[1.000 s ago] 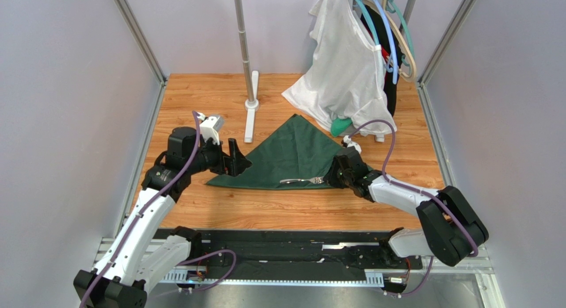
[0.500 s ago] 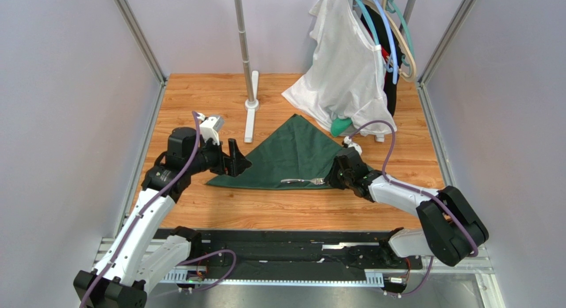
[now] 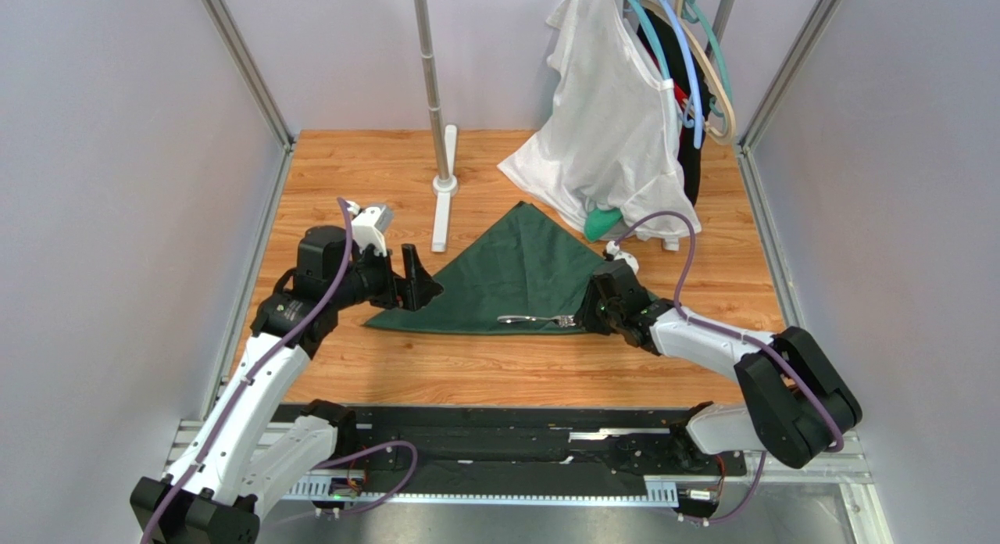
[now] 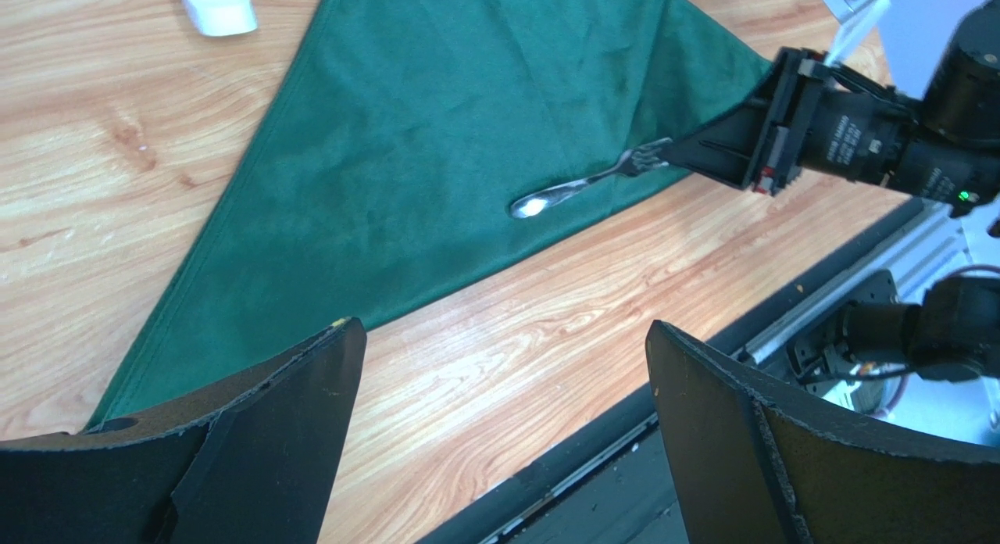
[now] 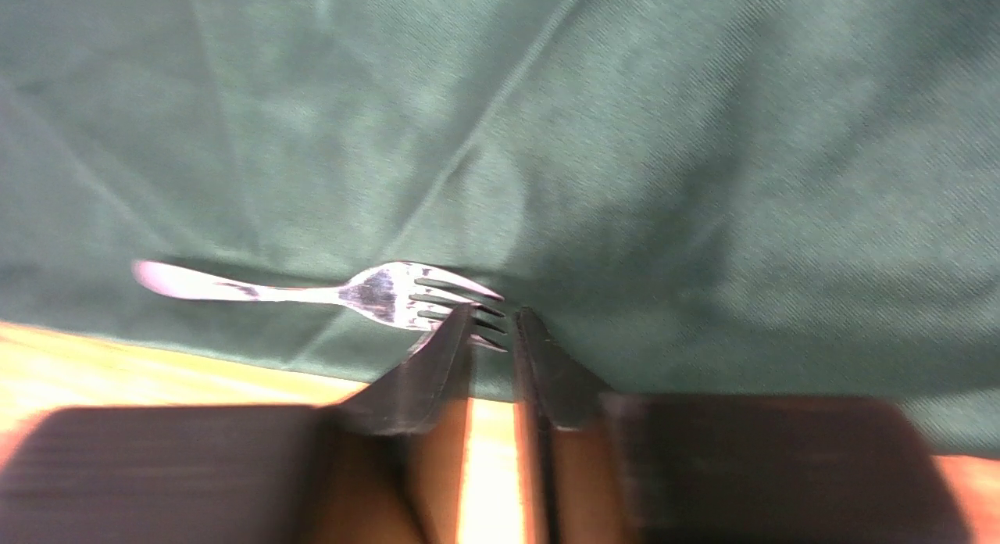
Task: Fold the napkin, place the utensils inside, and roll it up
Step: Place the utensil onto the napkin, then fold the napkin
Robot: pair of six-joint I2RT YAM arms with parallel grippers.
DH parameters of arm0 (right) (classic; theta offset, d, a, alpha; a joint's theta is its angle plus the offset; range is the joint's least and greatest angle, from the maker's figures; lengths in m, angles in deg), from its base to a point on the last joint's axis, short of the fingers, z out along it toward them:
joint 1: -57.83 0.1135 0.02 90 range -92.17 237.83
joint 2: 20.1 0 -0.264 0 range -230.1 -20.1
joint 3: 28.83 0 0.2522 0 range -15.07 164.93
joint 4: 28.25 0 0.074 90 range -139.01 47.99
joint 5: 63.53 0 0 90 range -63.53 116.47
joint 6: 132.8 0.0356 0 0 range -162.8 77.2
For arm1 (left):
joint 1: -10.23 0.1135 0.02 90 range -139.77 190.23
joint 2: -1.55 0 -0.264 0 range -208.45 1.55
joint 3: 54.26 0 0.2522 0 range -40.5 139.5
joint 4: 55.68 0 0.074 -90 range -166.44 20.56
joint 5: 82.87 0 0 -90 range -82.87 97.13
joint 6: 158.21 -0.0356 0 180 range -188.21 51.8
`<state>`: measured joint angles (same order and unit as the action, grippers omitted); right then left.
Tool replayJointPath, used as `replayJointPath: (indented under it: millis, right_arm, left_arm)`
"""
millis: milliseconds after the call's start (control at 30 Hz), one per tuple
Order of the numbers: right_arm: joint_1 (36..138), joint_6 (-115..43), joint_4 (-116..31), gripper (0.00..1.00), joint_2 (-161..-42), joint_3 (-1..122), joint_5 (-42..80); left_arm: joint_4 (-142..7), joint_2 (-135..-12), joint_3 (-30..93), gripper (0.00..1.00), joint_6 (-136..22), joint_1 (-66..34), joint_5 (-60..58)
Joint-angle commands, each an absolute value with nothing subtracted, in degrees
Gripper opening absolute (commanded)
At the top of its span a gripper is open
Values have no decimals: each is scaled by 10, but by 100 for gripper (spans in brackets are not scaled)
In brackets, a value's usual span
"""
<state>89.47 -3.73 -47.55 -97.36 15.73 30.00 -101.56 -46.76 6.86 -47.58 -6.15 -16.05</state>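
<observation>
Left gripper (image 4: 499, 333) hovers wide open, holding nothing, over the napkin's left corner. Right gripper (image 5: 493, 321) sits low at the napkin's near right edge, fingers (image 5: 428, 374) parted by a narrow gap, and the fork (image 5: 352, 292) tines are right at the tips, though contact is unclear. The fork lies on the dark green napkin (image 3: 517, 274) along its near edge, handle pointing left, with the napkin flat as a triangle mid-table (image 3: 352, 169); beyond it are a white stand pole (image 3: 432, 75) and a white garment (image 3: 610, 110) on hangers.
</observation>
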Motion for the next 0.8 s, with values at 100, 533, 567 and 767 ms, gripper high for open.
replayJointPath:
  millis: [100,533,567,767]
  right_arm:
    - [893,-70,-529,39,-946,178,331]
    - [893,-151,-596,47,-880,228,337]
    - [893,-154,-588,47,-883,230,332]
    - [893,-163,-538,47,-909,244,280]
  left_arm:
    - [-1033,-465,51,99,-420,-58,-71]
    - [-1026,-348,-91,96,-228,-58,87]
    - [-1039,-340,-102,95,-205,-58,111]
    - [-1057,-289,-164,85,-112,-51,169]
